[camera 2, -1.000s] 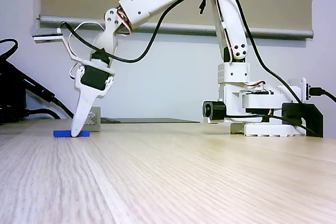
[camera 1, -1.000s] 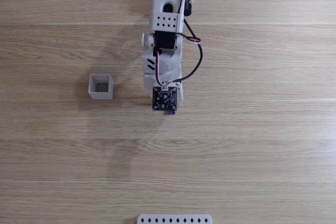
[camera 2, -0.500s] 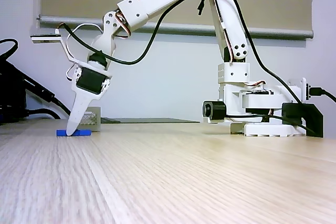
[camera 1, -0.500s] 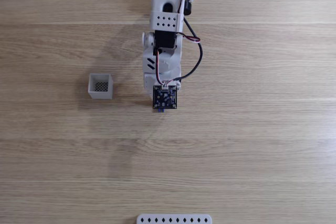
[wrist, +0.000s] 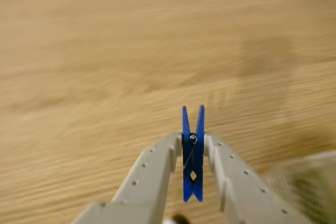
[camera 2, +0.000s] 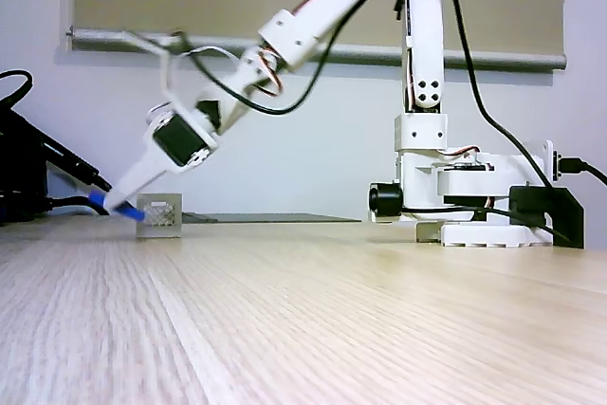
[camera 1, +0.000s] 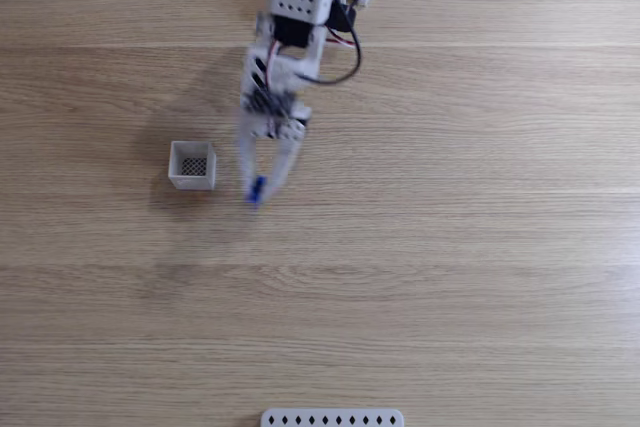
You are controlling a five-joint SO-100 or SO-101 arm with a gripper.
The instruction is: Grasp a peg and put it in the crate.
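Observation:
My gripper (wrist: 193, 153) is shut on the blue peg (wrist: 192, 156), which stands between the two white fingers in the wrist view. From above, the gripper (camera 1: 260, 185) holds the peg (camera 1: 256, 190) just right of the white crate (camera 1: 192, 165) with its dark mesh bottom. In the low side view the gripper (camera 2: 119, 204) carries the peg (camera 2: 116, 208) lifted off the table, in front of the crate (camera 2: 158, 214). The crate's blurred corner (wrist: 310, 179) shows at the lower right of the wrist view.
A white perforated strip (camera 1: 332, 417) lies at the table's near edge in the top view. The arm's base (camera 2: 474, 198) stands at the right of the side view, and black cables (camera 2: 38, 177) lie at its left. Bare wooden table (camera 1: 460, 247) surrounds the crate.
The gripper has lifted the peg off the table and swung left toward the crate. The arm has drawn back and the gripper has tilted outward.

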